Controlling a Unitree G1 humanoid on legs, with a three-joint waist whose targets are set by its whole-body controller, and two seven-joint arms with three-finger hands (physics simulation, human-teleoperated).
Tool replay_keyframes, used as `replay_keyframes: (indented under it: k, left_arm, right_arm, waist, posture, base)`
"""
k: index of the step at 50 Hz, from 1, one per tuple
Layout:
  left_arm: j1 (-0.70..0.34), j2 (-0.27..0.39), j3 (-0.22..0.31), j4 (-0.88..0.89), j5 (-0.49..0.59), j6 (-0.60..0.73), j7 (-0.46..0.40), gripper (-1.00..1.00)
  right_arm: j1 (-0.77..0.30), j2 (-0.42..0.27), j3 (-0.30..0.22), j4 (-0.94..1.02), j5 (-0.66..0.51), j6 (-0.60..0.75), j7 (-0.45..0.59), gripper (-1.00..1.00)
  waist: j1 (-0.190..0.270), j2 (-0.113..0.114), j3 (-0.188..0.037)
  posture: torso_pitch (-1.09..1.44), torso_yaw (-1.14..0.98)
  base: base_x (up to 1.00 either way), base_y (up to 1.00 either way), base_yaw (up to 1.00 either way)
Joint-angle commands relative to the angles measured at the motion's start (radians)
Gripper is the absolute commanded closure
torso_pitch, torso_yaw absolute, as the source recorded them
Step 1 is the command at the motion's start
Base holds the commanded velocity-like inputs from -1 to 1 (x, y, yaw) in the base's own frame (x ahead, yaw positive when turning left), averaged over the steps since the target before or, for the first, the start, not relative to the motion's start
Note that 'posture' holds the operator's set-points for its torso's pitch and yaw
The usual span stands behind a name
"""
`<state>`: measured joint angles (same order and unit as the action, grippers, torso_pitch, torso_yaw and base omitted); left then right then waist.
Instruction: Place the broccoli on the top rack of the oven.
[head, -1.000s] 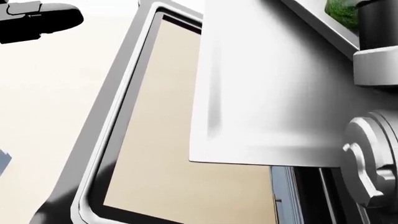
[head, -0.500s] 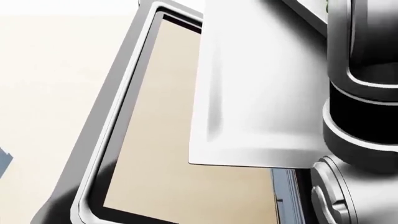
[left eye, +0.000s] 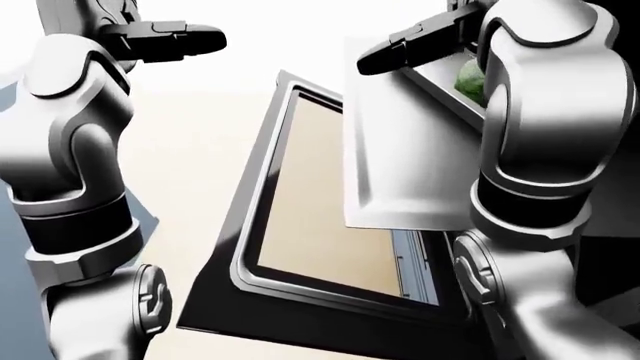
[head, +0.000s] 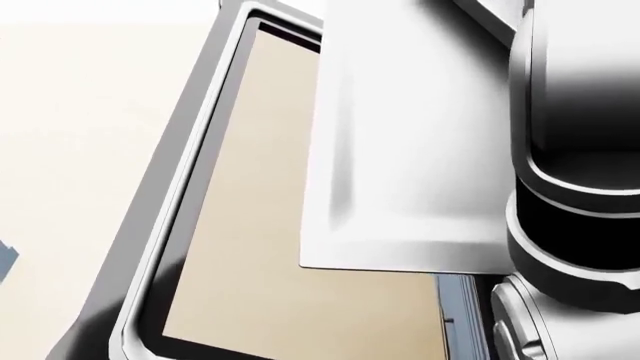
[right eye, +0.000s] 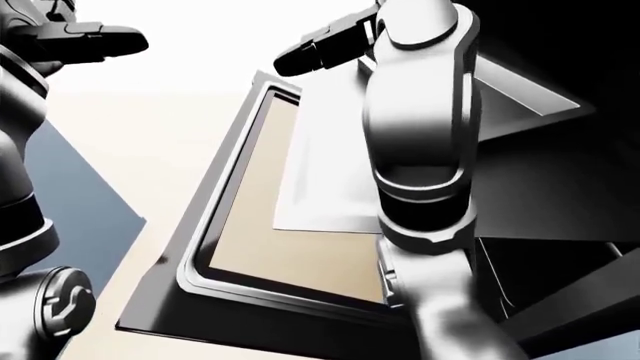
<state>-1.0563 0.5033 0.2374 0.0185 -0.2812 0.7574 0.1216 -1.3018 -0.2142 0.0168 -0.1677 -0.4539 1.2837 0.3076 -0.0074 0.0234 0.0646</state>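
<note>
The broccoli (left eye: 468, 77) sits in the tray (left eye: 400, 150) (right arm partly hides it); both hands' (left eye: 160, 39) finger spread can't be told.

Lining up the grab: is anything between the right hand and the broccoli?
Only partly answerable. In the left-eye view the broccoli lies in the tray, mostly hidden behind the robot's own right arm. The right hand hovers above the tray's far end. No other object shows between them, but the arm blocks much of the view.
</note>
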Motion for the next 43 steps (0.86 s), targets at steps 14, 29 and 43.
replay_keyframes:
  k: [14,29,43]
  left_arm:
    - [-0.041,0.024,0.016,-0.042,-0.026,-0.048,0.027,-1.00]
    - [-0.058,0.036,0.012,-0.035,-0.039,-0.049,0.038,-1.00]
    - [-0.073,0.042,0.010,-0.028,-0.043,-0.047,0.042,-1.00]
  right_arm:
    - [-0.041,0.003,0.010,-0.044,-0.086,-0.007,0.063,-1.00]
    - [-0.089,0.005,0.000,-0.015,-0.143,-0.040,0.106,-1.00]
    - [-0.108,0.001,-0.007,-0.001,-0.170,-0.044,0.137,-1.00]
  waist:
    - [-0.001,0.005,-0.027]
    - [-0.003,0.008,-0.024]
    - [-0.003,0.009,-0.023]
  posture:
    - [0.00,0.00]
    - [0.00,0.00]
    - [0.00,0.00]
  base:
    - [0.00,0.00,0.00]
    - [0.00,0.00,0.00]
    - [0.00,0.00,0.00]
